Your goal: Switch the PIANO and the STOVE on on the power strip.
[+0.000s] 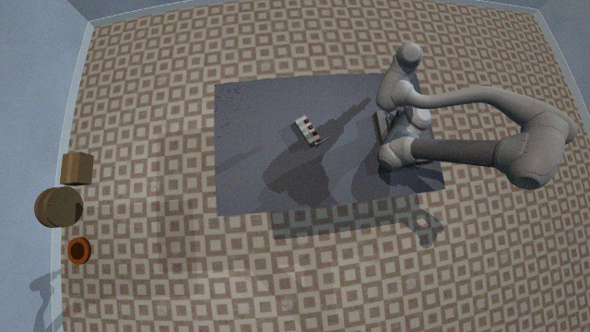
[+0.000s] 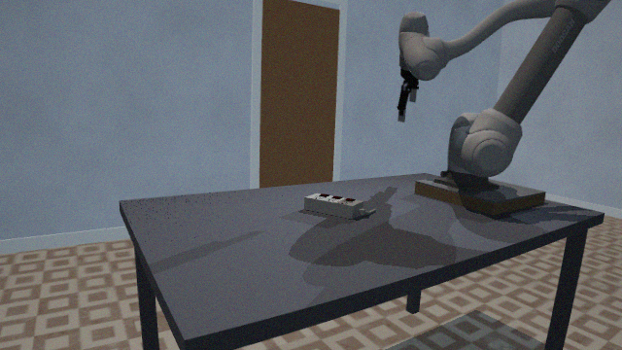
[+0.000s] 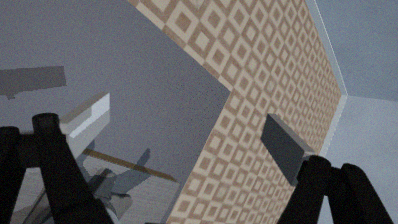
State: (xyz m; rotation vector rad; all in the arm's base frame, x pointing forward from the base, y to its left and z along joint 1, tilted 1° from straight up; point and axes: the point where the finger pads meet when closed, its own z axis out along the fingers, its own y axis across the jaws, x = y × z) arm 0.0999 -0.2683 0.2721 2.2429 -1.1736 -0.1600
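The white power strip (image 1: 308, 130) lies flat on the dark table, near its middle, with three red switches in a row on top. It also shows in the exterior view (image 2: 334, 204), the right way up. The switch labels are too small to read. My gripper (image 2: 404, 103) hangs high above the table's far right side, well away from the strip, pointing down. In the wrist view its two fingers stand wide apart with nothing between them. The strip is not in the wrist view.
My arm's base stands on a wooden plate (image 2: 478, 194) at the table's right end. On the floor at the far left are a cardboard box (image 1: 76, 168), a brown round object (image 1: 58, 207) and an orange ring (image 1: 78, 250). A brown door (image 2: 297, 94) is behind the table.
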